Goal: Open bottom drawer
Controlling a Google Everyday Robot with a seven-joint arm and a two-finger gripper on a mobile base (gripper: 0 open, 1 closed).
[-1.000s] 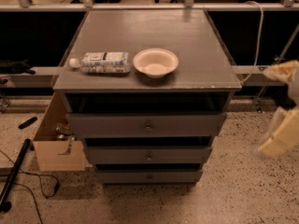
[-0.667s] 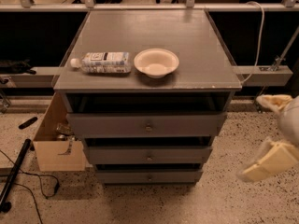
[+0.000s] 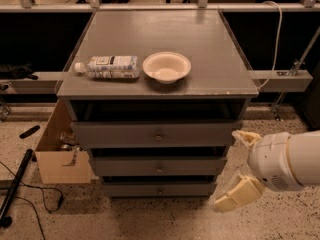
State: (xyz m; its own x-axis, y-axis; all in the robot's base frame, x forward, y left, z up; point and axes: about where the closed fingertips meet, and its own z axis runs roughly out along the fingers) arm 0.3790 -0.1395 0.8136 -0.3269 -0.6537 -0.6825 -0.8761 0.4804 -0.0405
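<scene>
So, the cabinet (image 3: 220, 44) hasn't moved, and all three grey fronts sit as they did a second ago. What changed is the arm (image 3: 287, 159). It was up at the right edge of view, level with the cabinet top. It has since dropped and swung in, and now sits off the cabinet's lower right corner, level with the middle drawer (image 3: 125, 167). That reads as the approach phase, with nothing opened yet.

A cardboard box (image 3: 57, 166) stands on the floor against the cabinet's left side, out of the way. The task's bottom drawer (image 3: 130, 189) is the lowest, narrowest front, just above the floor. It looks closed, but there's a dark gap above it, so fully flush or not is hard to call.

A bottle (image 3: 107, 66) lies on its side at the front-left corner of the cabinet top. A bowl (image 3: 166, 67) sits just beside it at mid front edge. Both are irrelevant here.

The gripper (image 3: 228, 170) hangs by the right end of the lower drawers, fingers (image 3: 240, 194) spread wide and holding nothing. It is well right of the knob (image 3: 160, 189) and a bit high, so it likely needs to go in and down. The knob is small and dim. The arm is cut off at the right edge.
</scene>
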